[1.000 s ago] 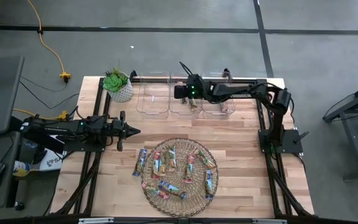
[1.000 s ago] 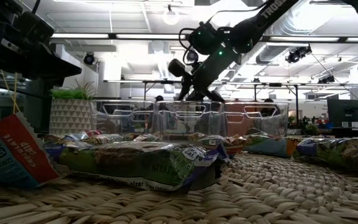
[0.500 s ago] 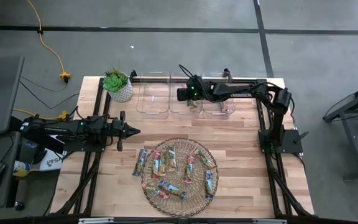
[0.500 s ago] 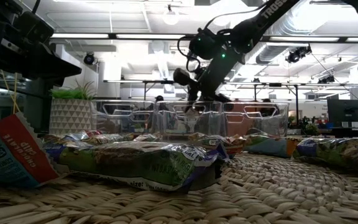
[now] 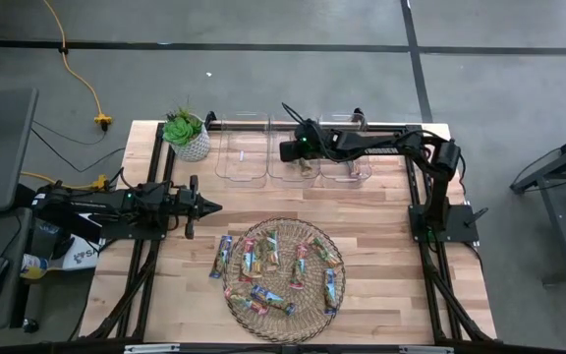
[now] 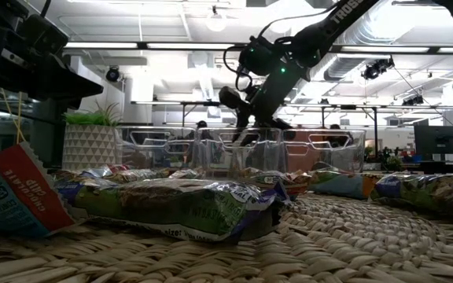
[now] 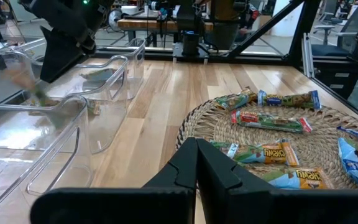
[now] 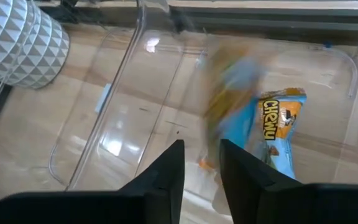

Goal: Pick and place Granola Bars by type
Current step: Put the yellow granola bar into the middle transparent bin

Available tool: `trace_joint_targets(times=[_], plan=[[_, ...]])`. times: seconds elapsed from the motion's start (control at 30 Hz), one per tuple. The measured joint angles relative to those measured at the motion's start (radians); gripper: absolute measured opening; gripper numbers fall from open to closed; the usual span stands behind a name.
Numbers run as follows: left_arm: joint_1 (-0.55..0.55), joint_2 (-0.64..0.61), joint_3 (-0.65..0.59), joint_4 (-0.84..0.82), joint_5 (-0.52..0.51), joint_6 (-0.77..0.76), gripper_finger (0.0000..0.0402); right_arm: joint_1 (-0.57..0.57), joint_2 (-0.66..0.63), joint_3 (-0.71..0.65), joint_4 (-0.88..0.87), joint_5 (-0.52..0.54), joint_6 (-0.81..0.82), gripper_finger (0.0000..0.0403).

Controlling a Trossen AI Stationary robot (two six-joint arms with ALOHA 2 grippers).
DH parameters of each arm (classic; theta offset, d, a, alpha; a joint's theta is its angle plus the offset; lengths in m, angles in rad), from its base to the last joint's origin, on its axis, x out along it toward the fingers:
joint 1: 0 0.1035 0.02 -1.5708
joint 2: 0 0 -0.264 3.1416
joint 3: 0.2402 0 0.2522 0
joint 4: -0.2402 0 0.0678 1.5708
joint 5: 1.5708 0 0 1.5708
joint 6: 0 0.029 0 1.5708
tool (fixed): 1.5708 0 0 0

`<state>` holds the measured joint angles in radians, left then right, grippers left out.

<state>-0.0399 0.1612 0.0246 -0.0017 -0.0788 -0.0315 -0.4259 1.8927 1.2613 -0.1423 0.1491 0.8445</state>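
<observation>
Several granola bars in blue, green and red wrappers lie on the round wicker mat (image 5: 281, 267); one bar (image 5: 224, 256) lies at its left rim. My right gripper (image 5: 287, 148) hangs open over the middle clear bin (image 5: 279, 173). In the right wrist view a blurred orange-and-blue bar (image 8: 229, 93) shows loose below the open fingers (image 8: 202, 168), beside a blue bar (image 8: 272, 127) lying flat on the bin floor. My left gripper (image 5: 214, 206) is shut, level above the table, left of the mat.
Three clear bins stand in a row along the far edge: left (image 5: 242, 157), middle, right (image 5: 347, 165). A potted plant (image 5: 187, 136) stands at the far left corner. Bare wood lies between the bins and the mat.
My right gripper has shifted a little toward the table's right and sunk slightly lower over the middle bin.
</observation>
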Motion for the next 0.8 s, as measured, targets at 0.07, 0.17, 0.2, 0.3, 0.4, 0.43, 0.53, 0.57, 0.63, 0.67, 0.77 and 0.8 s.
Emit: trace_joint_targets(times=[0.07,0.17,0.2,0.3,0.4,0.43,0.53,0.57,0.63,0.67,0.77,0.8], plan=[[0.0,0.0,0.0,0.0,0.0,0.0,0.0001,0.0,0.0,0.0,0.001,-0.006,-0.015,0.0091],[0.0,0.0,0.0,0.0,0.0,0.0,0.0001,0.0,0.0,0.0,0.001,-0.024,-0.029,0.0097],[0.0,0.0,0.0,0.0,0.0,0.0,0.0001,0.0,0.0,0.0,0.005,-0.029,-0.04,0.0099],[0.0,0.0,0.0,0.0,0.0,0.0,0.0001,0.0,0.0,0.0,0.027,-0.056,-0.084,0.0101],[0.0,0.0,0.0,0.0,0.0,0.0,0.0001,0.0,-0.007,0.0,0.065,-0.094,-0.134,0.0101],[0.0,0.0,0.0,0.0,0.0,0.0,0.0001,0.0,-0.014,0.0,0.075,-0.103,-0.15,0.0101],[0.0,0.0,0.0,0.0,0.0,0.0,0.0001,0.001,-0.05,0.0,0.089,-0.108,-0.215,0.0101],[0.0,0.0,0.0,0.0,0.0,0.0,0.0001,0.001,-0.067,0.0,0.091,-0.111,-0.239,0.0102],[0.0,0.0,0.0,0.0,0.0,0.0,0.0001,0.001,-0.105,0.0,0.101,-0.125,-0.29,0.0102],[0.0,0.0,0.0,0.0,0.0,0.0,0.0001,0.001,-0.127,0.0,0.102,-0.144,-0.312,0.0102],[0.0,0.0,0.0,0.0,0.0,0.0,0.0001,0.001,-0.2,0.0,0.104,-0.213,-0.353,0.0102],[0.0,0.0,0.0,0.0,0.0,0.0,0.0001,0.001,-0.225,0.0,0.104,-0.249,-0.355,0.0102]])
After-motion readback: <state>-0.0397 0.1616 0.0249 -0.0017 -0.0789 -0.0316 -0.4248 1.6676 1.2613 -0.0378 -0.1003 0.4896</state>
